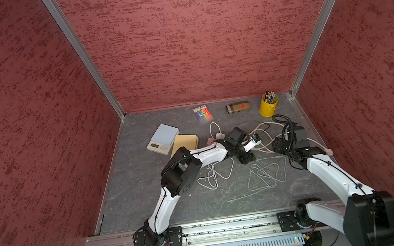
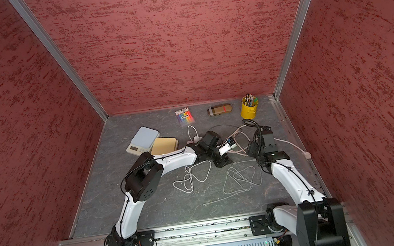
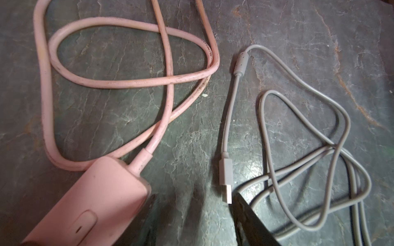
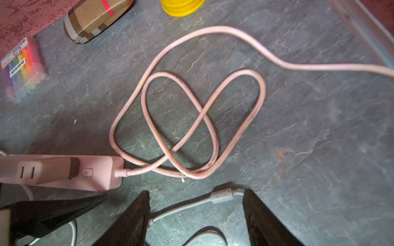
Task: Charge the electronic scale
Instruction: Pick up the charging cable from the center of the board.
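Observation:
The electronic scale (image 1: 163,139) (image 2: 142,143), white with a pale blue platform, sits at the back left, apart from both arms. A pink power strip (image 1: 252,144) (image 3: 96,198) (image 4: 100,172) lies mid-table with an adapter (image 4: 42,170) plugged into it. My left gripper (image 1: 246,158) (image 3: 194,198) points down beside the strip, open over bare floor. The grey cable's USB plug (image 3: 226,187) lies at one fingertip. My right gripper (image 1: 279,145) (image 4: 196,213) is open and straddles the grey cable (image 4: 219,197) near its ferrite bead, not touching it.
The strip's pink cord (image 4: 191,119) loops on the floor behind the grippers. Grey cable coils (image 1: 266,174) and a white cable (image 1: 214,176) lie in front. A second scale, with a tan platform (image 1: 184,142), touches the scale. A marker pack (image 1: 202,112), a plaid case (image 1: 238,106) and a yellow pen cup (image 1: 268,105) line the back.

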You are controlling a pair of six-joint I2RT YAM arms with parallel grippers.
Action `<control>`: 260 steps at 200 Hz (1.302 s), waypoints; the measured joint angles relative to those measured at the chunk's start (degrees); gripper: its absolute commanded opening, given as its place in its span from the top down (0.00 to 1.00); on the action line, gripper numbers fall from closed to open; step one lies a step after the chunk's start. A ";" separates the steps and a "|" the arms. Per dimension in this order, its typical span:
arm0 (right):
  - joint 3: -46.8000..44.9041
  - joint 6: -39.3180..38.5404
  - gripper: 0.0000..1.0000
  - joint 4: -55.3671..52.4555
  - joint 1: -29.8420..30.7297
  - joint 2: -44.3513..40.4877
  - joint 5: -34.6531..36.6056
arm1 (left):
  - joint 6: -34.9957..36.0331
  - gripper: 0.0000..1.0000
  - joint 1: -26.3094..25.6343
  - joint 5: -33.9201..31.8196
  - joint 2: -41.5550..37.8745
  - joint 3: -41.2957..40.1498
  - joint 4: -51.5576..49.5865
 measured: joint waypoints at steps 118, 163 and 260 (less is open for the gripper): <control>-0.57 5.11 0.34 4.20 -0.31 2.60 -9.38 | 0.07 0.87 -1.86 1.38 2.86 0.94 0.68; -1.62 10.60 0.39 6.60 -0.31 1.40 -15.78 | 1.77 1.00 -1.55 -0.22 -0.28 -5.01 4.31; -4.37 35.06 0.42 16.46 9.86 -7.91 -27.63 | 17.44 1.00 -0.72 -21.97 -23.19 -25.35 23.69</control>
